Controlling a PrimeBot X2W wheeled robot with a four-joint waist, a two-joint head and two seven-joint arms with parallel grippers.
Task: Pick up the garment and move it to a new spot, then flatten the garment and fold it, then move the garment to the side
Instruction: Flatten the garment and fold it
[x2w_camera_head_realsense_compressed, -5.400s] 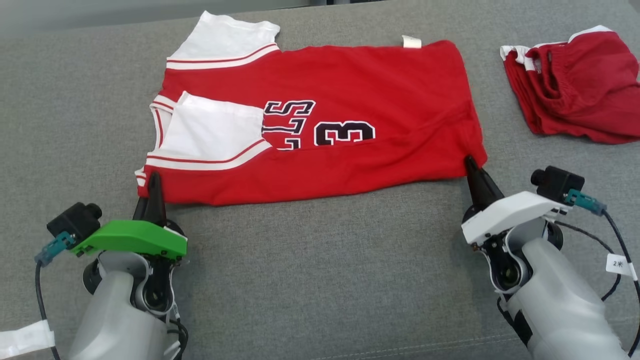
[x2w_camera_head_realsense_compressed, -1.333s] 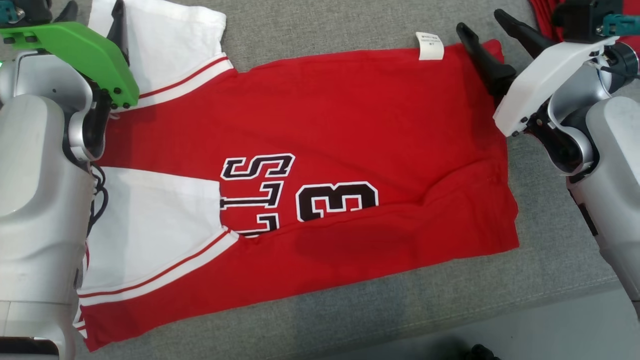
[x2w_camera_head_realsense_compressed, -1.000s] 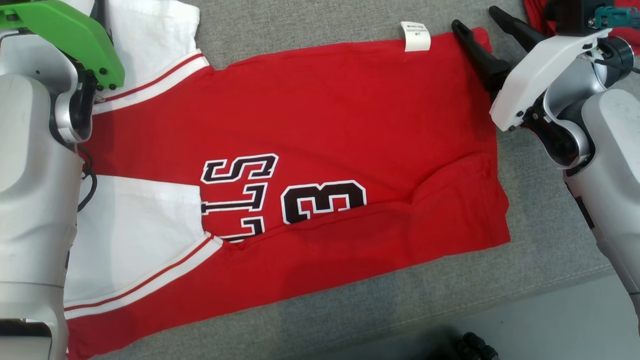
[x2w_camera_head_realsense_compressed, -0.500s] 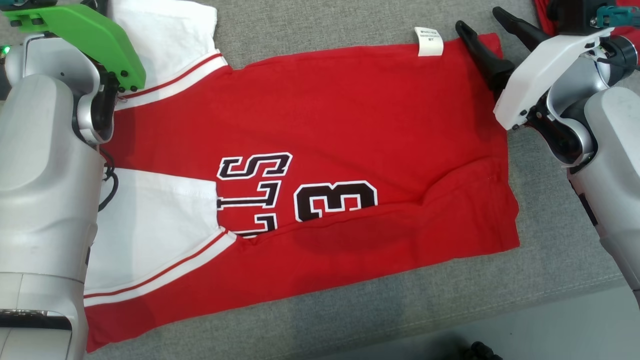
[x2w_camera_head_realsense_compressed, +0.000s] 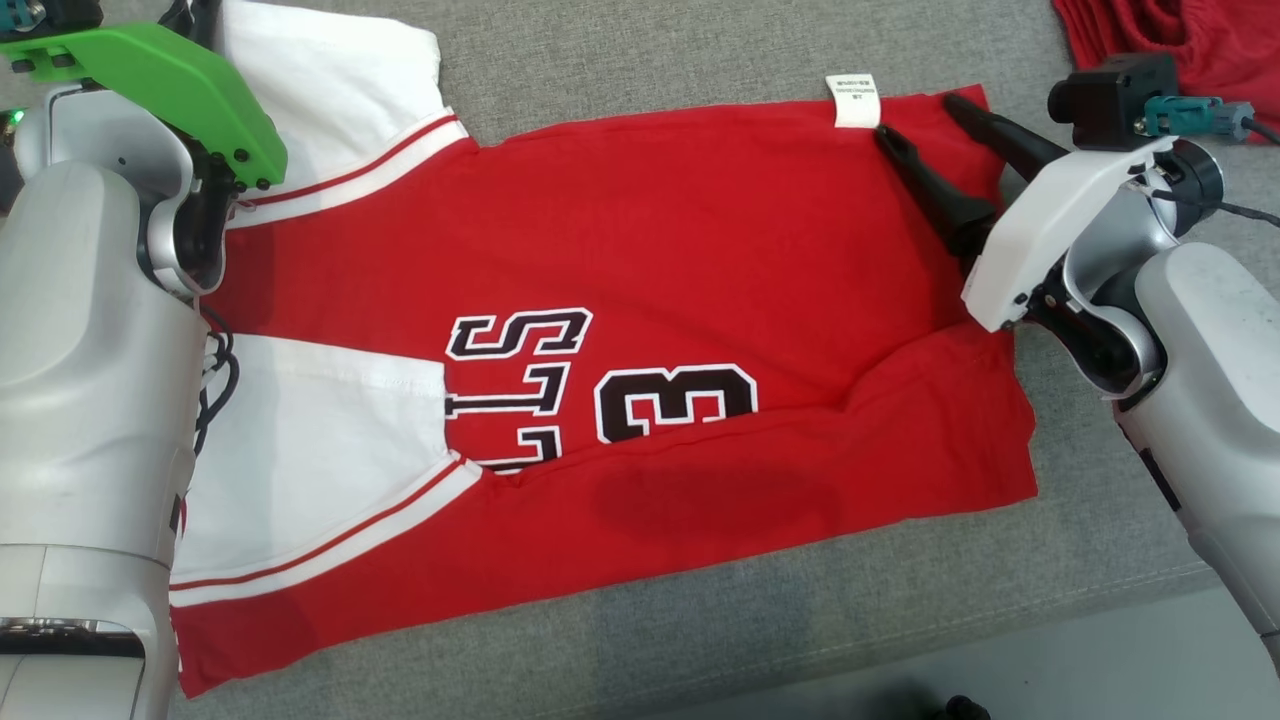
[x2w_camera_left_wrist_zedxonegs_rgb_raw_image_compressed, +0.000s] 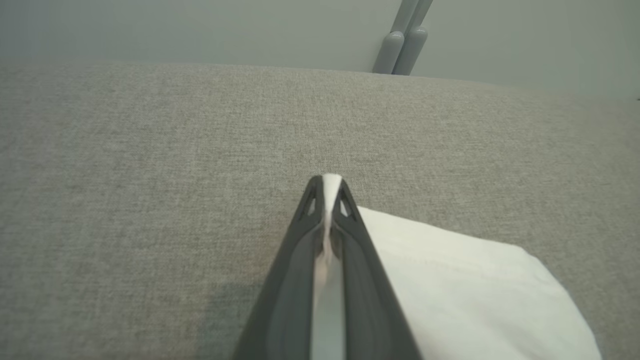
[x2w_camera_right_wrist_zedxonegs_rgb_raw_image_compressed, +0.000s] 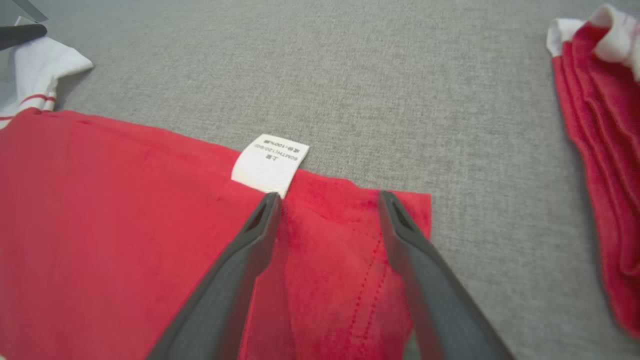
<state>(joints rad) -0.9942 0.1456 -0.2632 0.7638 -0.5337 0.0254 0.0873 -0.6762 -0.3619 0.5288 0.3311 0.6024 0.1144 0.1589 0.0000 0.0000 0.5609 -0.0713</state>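
The garment (x2w_camera_head_realsense_compressed: 700, 250) is a red jersey with white sleeves and black lettering, lying on the grey cushion (x2w_camera_head_realsense_compressed: 650, 50) with its near side folded over the front. My left gripper (x2w_camera_left_wrist_zedxonegs_rgb_raw_image_compressed: 325, 184) is at its far left corner, shut on the edge of the white sleeve (x2w_camera_left_wrist_zedxonegs_rgb_raw_image_compressed: 450, 280), and white cloth shows between the fingertips. My right gripper (x2w_camera_head_realsense_compressed: 918, 118) stands open over the far right corner, one finger on each side of the red hem (x2w_camera_right_wrist_zedxonegs_rgb_raw_image_compressed: 350, 260), just right of the white care label (x2w_camera_right_wrist_zedxonegs_rgb_raw_image_compressed: 270, 162). Nothing is pinched between the right fingers (x2w_camera_right_wrist_zedxonegs_rgb_raw_image_compressed: 240, 260).
A second red garment (x2w_camera_head_realsense_compressed: 1180, 40) lies bunched at the far right; it also shows in the right wrist view (x2w_camera_right_wrist_zedxonegs_rgb_raw_image_compressed: 600, 150). The cushion's front edge runs along the lower right, with pale floor (x2w_camera_head_realsense_compressed: 1100, 660) beyond. A wall and grey pipes (x2w_camera_left_wrist_zedxonegs_rgb_raw_image_compressed: 407, 45) stand behind the cushion.
My left gripper has shut on the white sleeve edge. My right gripper, still open, has come nearer and leftward over the red corner by the label. The head camera has shifted slightly.
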